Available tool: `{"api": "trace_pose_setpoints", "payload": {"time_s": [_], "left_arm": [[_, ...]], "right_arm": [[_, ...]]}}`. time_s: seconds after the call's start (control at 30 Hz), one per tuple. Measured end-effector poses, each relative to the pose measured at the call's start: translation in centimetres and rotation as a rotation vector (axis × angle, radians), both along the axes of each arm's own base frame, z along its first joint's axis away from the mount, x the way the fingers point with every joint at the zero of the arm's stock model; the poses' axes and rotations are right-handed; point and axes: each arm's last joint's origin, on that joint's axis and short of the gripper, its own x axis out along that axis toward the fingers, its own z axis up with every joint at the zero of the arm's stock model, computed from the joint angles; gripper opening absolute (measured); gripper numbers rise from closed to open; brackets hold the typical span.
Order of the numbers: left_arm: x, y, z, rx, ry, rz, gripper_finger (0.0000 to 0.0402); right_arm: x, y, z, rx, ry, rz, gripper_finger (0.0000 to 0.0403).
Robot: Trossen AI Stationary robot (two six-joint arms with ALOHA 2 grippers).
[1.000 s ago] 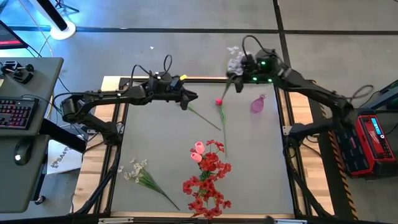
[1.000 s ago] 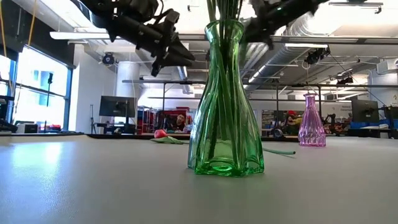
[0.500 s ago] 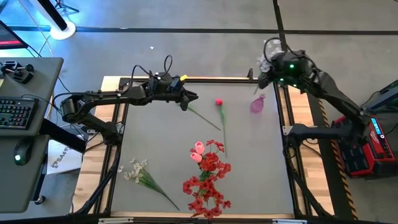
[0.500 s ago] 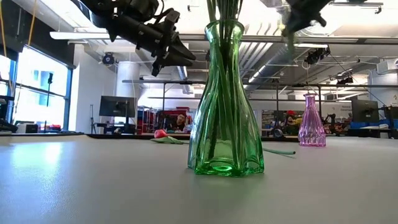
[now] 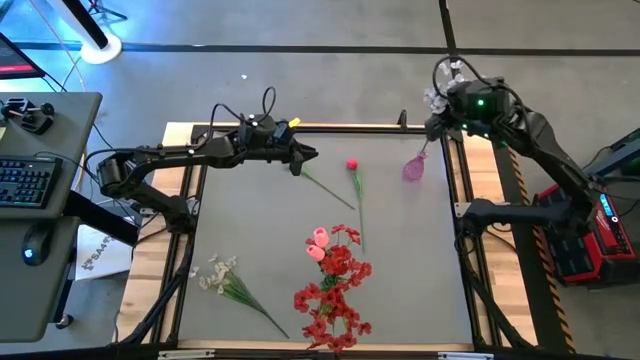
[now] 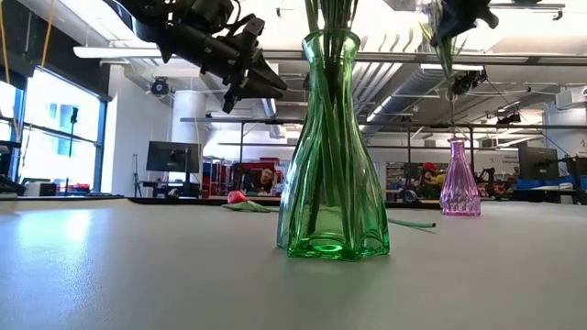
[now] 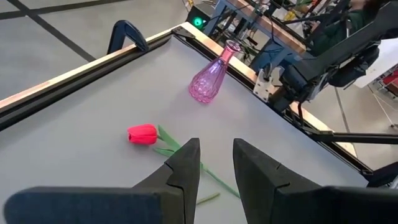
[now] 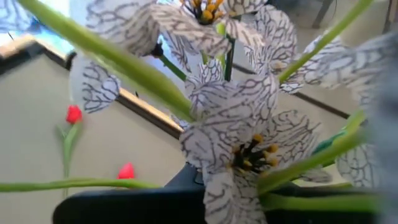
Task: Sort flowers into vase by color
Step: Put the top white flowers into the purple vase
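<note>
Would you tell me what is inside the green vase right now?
Green stems stand inside the green vase, running down to its base. The low view crops their blossoms; from above, red and pink blossoms cover the vase.

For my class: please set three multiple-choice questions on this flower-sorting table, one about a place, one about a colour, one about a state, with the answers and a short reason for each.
1. Where does the red tulip lie?
A. in the green vase
B. flat on the table, between the two arms
C. in the left gripper

2. What colour is the small vase near the right arm?
A. pink
B. blue
C. yellow

3. What is the right gripper doing?
A. hanging open over the red flowers
B. resting on the table
C. holding the white flower spray above the small vase

Answers:
1 B: the high view shows it lying on the mat.
2 A: both table views show pink glass.
3 C: white blossoms fill its wrist view, jaws shut.
</note>
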Motion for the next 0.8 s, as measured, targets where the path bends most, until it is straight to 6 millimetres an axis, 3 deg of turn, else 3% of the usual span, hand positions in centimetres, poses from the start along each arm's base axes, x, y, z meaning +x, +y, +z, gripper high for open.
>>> {"api": "trace_pose_setpoints", "payload": {"time_s": [0.23, 0.53, 0.67, 0.8], "left_arm": [[0.0, 0.0, 0.0, 0.0, 0.0, 0.0, 0.0085], [-0.4, -0.2, -0.1, -0.067, 0.03, 0.022, 0.0085], [-1.9, -0.6, 0.1, -0.074, 0.132, 0.135, 0.0083], [-3.3, -1.4, 0.6, -0.067, 0.21, 0.174, 0.008]], "right_arm": [[0.1, -0.2, -0.7, 0.024, 0.025, -0.028, 0.0], [1.2, -1.1, -5.1, 0.149, 0.016, -0.1, 0.0007], [1.4, -1.0, -5.5, 0.189, -0.003, -0.073, 0.0062], [1.3, -0.9, -5.5, 0.214, -0.04, -0.095, 0.0157]]}}
